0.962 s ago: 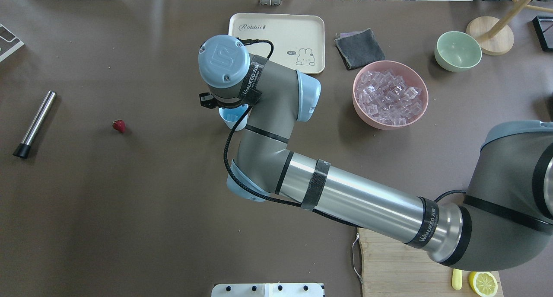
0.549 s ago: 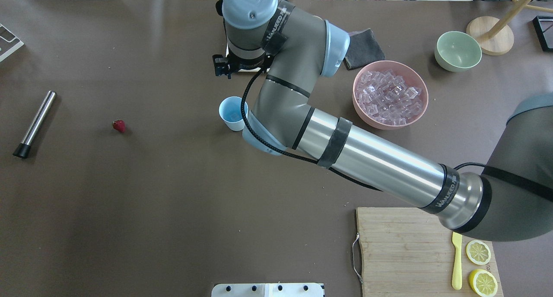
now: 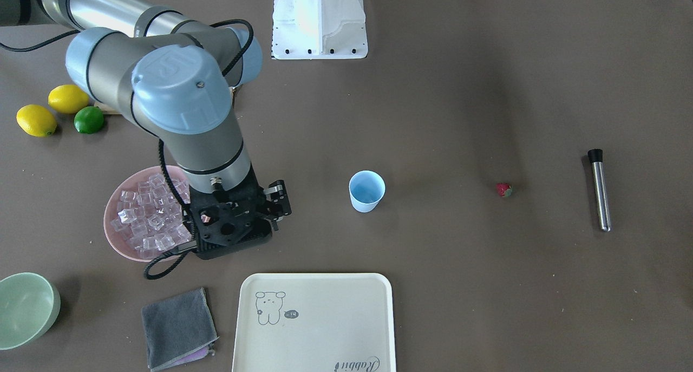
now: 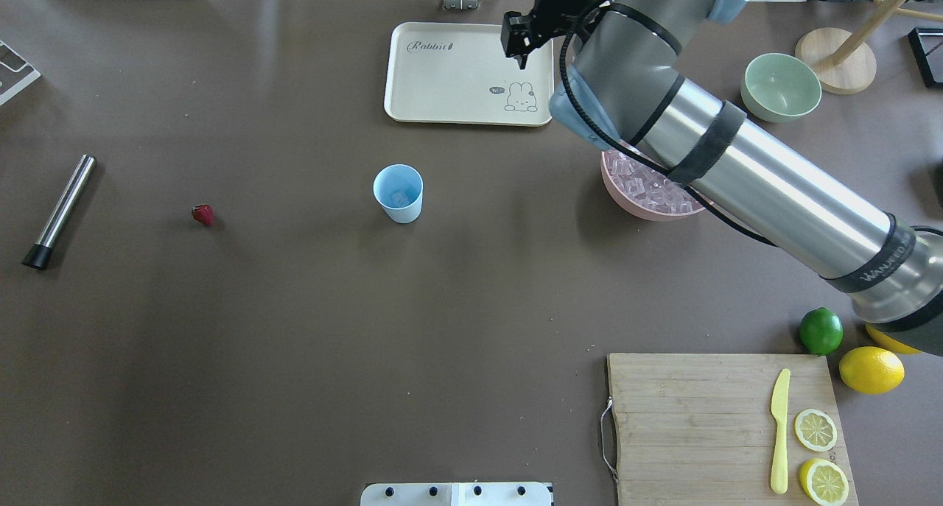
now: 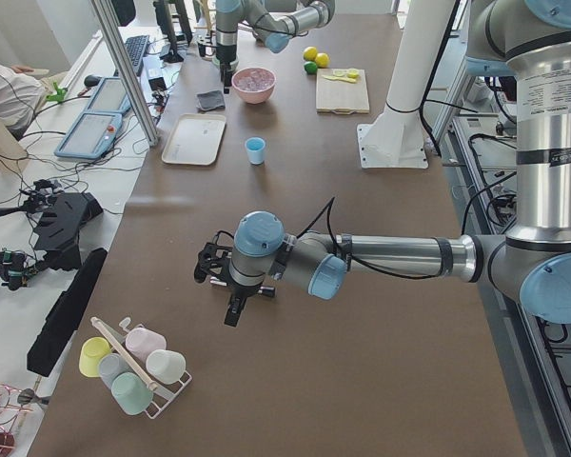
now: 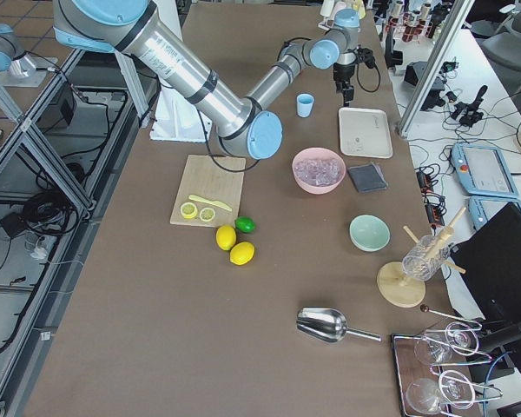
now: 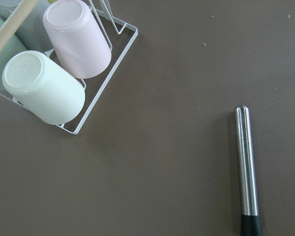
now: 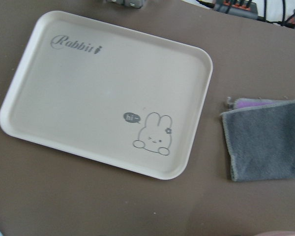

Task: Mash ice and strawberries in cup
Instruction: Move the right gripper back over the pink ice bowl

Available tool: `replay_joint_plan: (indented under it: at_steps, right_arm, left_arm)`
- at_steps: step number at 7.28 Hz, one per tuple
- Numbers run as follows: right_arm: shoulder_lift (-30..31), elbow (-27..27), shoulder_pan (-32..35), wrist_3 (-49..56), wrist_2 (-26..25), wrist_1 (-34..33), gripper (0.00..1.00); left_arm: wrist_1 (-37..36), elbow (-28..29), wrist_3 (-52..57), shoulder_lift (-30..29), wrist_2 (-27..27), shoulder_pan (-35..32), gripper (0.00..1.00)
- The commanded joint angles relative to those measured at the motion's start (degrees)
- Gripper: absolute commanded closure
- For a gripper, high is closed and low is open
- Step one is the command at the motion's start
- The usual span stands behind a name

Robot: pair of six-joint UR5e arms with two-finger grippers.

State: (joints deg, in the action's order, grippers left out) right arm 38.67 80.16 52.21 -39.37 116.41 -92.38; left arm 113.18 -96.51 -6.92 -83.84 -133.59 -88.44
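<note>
Overhead exterior view: the right arm reaches across the pink bowl point(image 4: 648, 210) towards the cream rabbit tray point(image 4: 457, 71).
Cup point(image 4: 398, 193): upright on the open bench point(image 4: 295, 329), near the tray. A pale cube shape shows at its bottom.
Strawberry point(image 4: 202, 214): on the bench between the cup and the steel muddler point(image 4: 60, 210), well apart from both.
Ice point(image 3: 146, 215): clear cubes heaped in the pink bowl.
Right tool point(image 4: 518, 46): above the tray's right edge, beside the bowl, with its jaws parted and nothing held.
Left tool point(image 5: 230, 303): hovers over the bench near a rack of upturned cups point(image 7: 59, 73). I cannot tell how far open it is.
</note>
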Motion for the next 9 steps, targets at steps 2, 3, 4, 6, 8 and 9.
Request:
replay_joint_plan:
  at_steps: [2,3,4,6,8,9]
  right_arm:
    - [16.74,12.63,5.35,-3.35,-0.04,-0.43,0.02]
    - [19.39,14.31,5.36,-2.82,-0.04,0.70,0.02]
    - [20.03,15.11,5.36,-4.65,-0.21,0.80,0.02]
    - [22.75,15.81,5.36,-8.53,0.05,0.98,0.02]
    - [23.55,15.56,3.35,-13.33,-0.21,1.06,0.01]
    - [23.47,16.43,2.12,-15.54,-0.30,1.06,0.01]
  left_arm:
    - [1.51,0.09,-0.03,0.08,0.00,0.55,0.03]
    - [1.51,0.09,-0.03,0.08,0.00,0.72,0.03]
    - [1.51,0.18,-0.03,-0.09,0.09,1.42,0.03]
    - [1.51,0.09,-0.03,-0.18,0.09,2.04,0.03]
    - [2.04,0.00,-0.03,-0.09,0.00,2.04,0.03]
    - [2.56,0.09,-0.03,0.08,0.00,2.04,0.03]
